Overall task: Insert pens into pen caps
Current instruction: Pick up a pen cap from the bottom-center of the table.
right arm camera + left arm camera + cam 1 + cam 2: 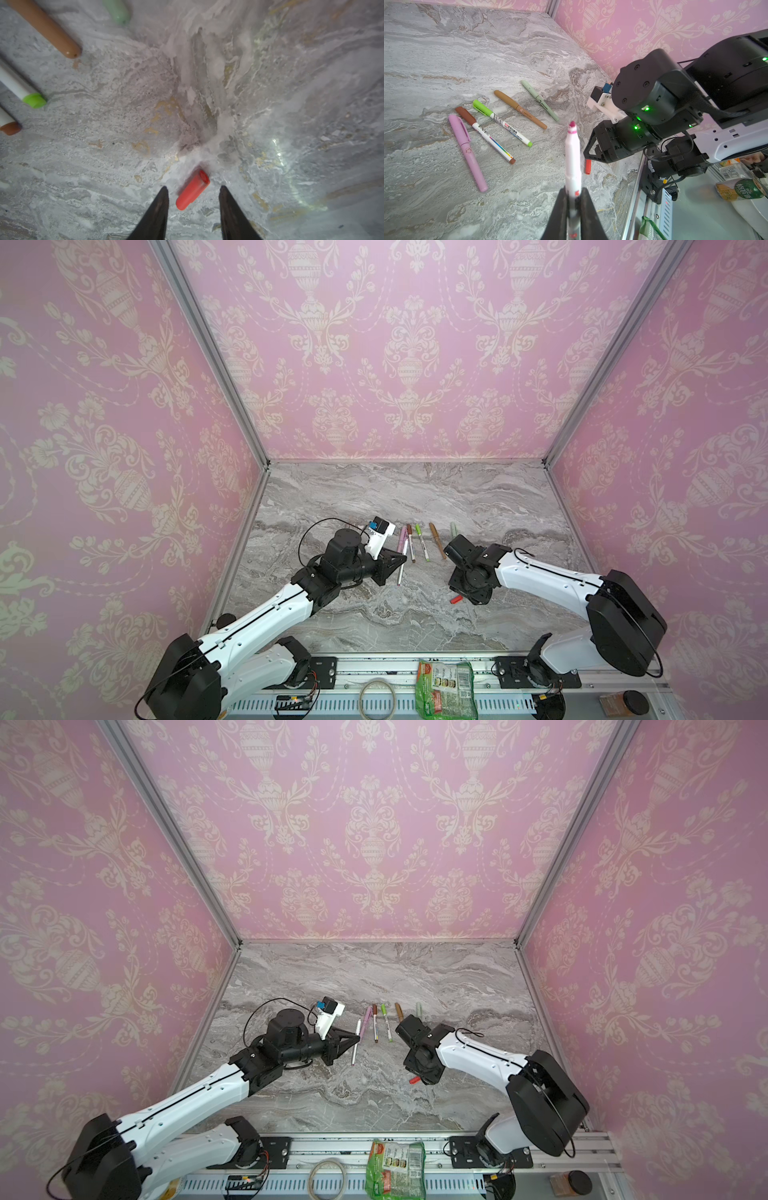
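My left gripper [573,190] is shut on a white pen [572,155] with a bare dark-red tip, held off the table and lying across the fingers. The same pen [401,564] shows in both top views, just left of the row. A red pen cap [192,190] lies on the marble, also seen as the red cap [456,600] in a top view. My right gripper [194,187] points down, open, one finger on each side of the cap and apart from it. Five capped pens lie in a row: pink [467,149], brown-capped [485,135], green-capped [502,122], tan [520,109], pale green [539,100].
Pink patterned walls close in the marble table [415,497] on three sides. On the front rail lie a green packet [446,691], a tape roll [377,697] and a brown jar [623,701]. The row of pens [422,541] lies between the two wrists.
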`<move>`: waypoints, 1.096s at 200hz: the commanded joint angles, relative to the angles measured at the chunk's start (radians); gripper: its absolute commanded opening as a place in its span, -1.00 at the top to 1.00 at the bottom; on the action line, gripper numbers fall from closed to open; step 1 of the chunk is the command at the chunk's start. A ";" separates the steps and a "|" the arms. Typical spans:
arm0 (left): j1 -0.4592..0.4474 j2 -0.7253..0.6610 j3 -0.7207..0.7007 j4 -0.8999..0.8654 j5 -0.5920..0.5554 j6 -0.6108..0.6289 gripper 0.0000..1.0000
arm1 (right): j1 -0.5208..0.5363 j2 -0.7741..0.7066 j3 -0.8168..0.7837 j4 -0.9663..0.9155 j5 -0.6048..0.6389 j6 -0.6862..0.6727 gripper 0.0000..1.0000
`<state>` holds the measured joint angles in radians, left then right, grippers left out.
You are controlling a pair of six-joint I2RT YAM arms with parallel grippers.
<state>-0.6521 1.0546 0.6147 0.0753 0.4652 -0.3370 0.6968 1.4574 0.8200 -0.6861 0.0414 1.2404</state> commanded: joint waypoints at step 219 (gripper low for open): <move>-0.009 0.038 0.007 -0.014 -0.045 0.043 1.00 | 0.027 0.086 0.007 0.005 0.022 0.026 1.00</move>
<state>-0.6521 1.0859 0.6147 0.0643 0.4450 -0.3225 0.7162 1.5532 0.8333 -0.6708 0.0113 1.3045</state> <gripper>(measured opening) 0.122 0.153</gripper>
